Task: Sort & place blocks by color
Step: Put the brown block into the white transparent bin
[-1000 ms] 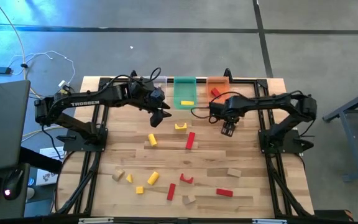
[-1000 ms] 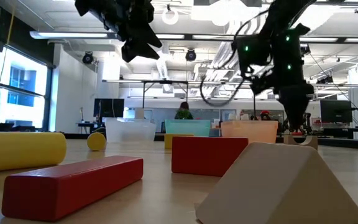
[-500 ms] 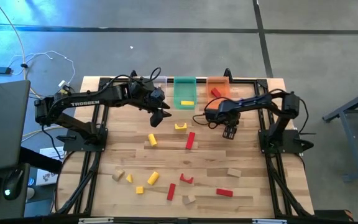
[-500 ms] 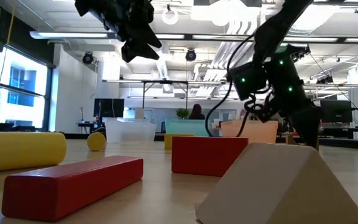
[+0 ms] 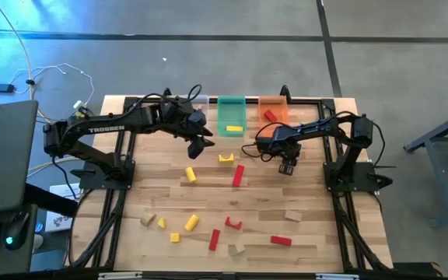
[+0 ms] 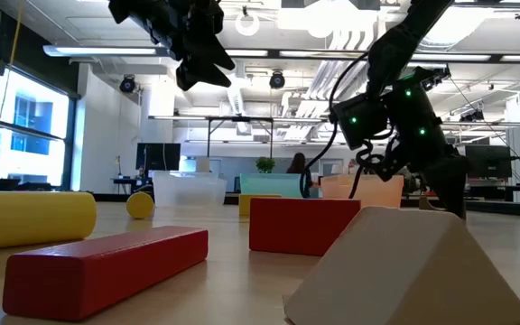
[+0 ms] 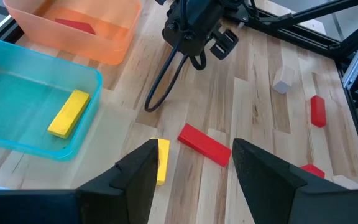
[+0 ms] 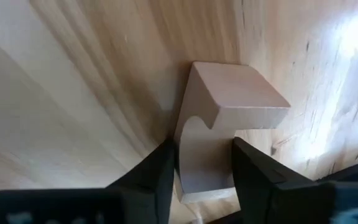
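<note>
Down and slightly toward the near side has come the right gripper [image 5: 286,166] over the last second, its arm folding, and its fingers have narrowed. They now stand on either side of a tan arch [image 8: 222,124] and are closing on both its flanks, but the claw is not yet gripping the arch. The arch rests on the table [image 5: 309,233], a little in front of the orange bin [image 5: 273,101]; in the high view the gripper hides it.

Just beside that spot, toward the middle, lie a yellow arch [image 5: 225,158] and a red bar [image 5: 238,175], with a yellow cylinder [image 5: 191,174] farther left. A yellow bar [image 5: 234,128] lies in the green bin [image 5: 221,117], and a red block [image 5: 269,115] in the orange bin. More red, yellow and tan blocks are scattered over the table's near half, well apart from the bins.

The left gripper [image 5: 201,144] hangs above the table in front of the clear bin, fingers spread and holding nothing.
</note>
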Motion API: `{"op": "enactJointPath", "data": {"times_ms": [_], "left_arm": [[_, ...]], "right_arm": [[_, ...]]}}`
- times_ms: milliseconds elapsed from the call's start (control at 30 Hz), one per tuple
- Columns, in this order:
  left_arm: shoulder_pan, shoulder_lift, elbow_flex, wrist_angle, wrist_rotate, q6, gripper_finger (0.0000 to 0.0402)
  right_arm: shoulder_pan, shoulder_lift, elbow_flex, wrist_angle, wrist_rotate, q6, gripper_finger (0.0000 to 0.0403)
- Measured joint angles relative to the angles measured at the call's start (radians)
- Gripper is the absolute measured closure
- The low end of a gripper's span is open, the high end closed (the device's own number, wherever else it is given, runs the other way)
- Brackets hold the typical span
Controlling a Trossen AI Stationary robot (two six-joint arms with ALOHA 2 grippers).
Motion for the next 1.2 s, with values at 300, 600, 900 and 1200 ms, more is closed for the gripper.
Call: {"op": "enactJointPath", "data": {"times_ms": [300, 600, 900, 1200], "left_arm": [[0.0, 0.0, 0.0, -0.009, 0.0, 0.0, 0.0206], [0.0, 0.0, 0.0, -0.016, 0.001, 0.033, 0.0206], [0.0, 0.0, 0.0, -0.012, 0.0, 0.045, 0.0206], [0.0, 0.0, 0.0, -0.012, 0.0, 0.045, 0.0206]], "right_arm": [[0.015, 0.0, 0.0, -0.026, -0.043, 0.061, 0.0316], [0.078, -0.081, 0.019, -0.028, -0.056, 0.166, 0.0326], [0.149, -0.193, 0.088, -0.019, -0.03, 0.263, 0.0383], [0.197, -0.212, 0.132, -0.033, -0.117, 0.288, 0.0378]]}}
